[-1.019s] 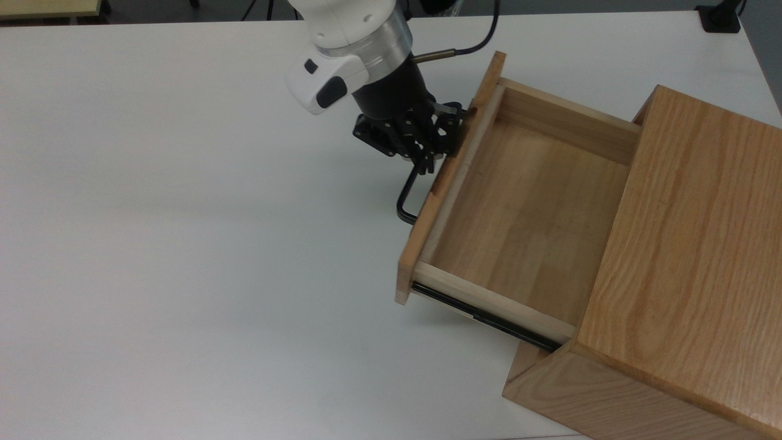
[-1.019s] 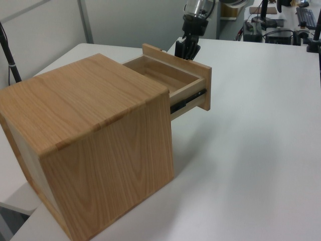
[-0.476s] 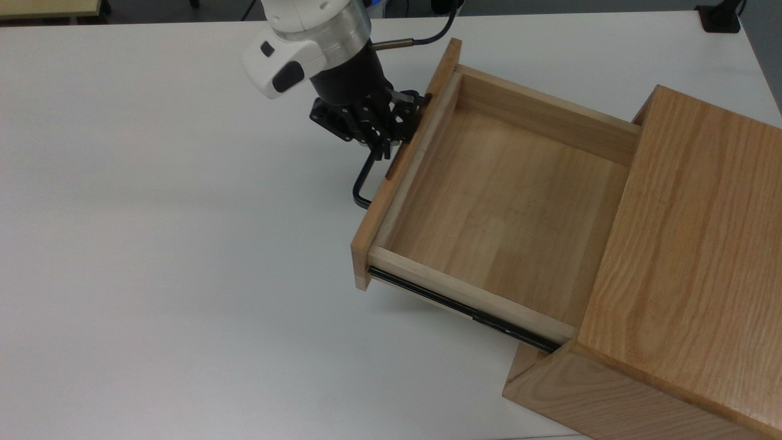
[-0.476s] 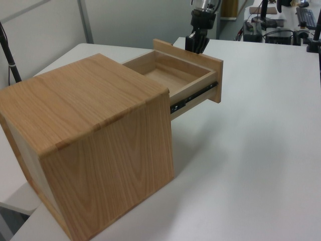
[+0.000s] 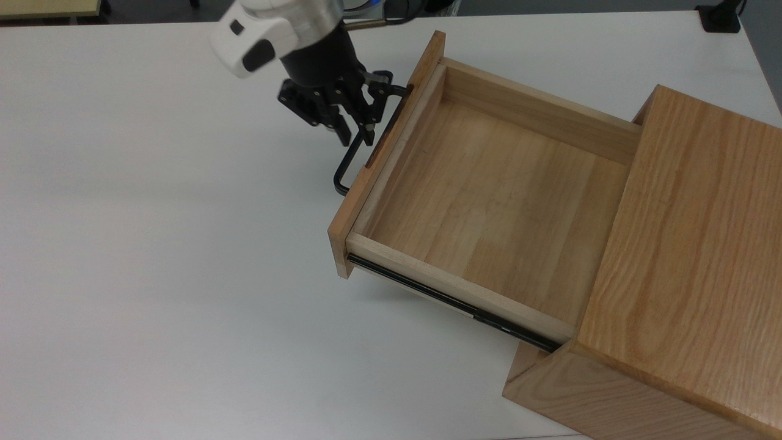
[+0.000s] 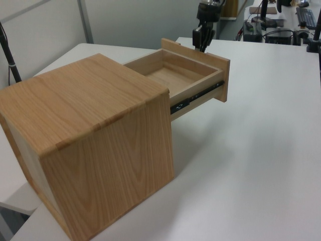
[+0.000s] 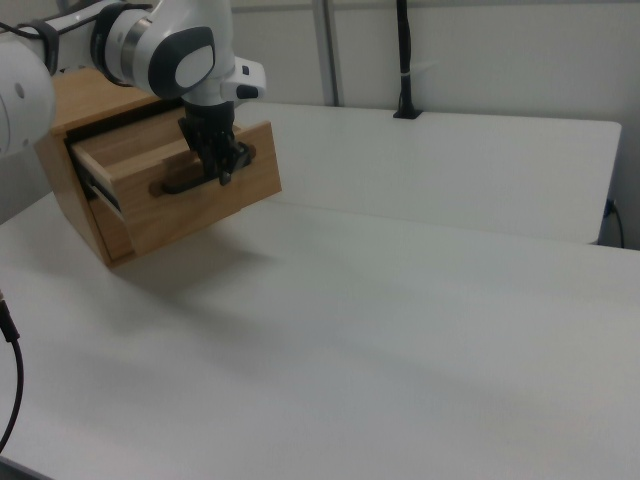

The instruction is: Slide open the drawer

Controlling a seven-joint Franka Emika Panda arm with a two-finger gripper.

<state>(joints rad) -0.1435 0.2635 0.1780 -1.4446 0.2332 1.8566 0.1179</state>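
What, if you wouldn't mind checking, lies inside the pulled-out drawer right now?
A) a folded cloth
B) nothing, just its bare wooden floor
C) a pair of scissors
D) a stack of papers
B: in the top view the drawer stands well out of the casing and its wooden floor is bare from wall to wall.

Bright, even overhead light; soft shadows, slight graininess.

No readable text, label, brand, number or sign anywhere in these views.
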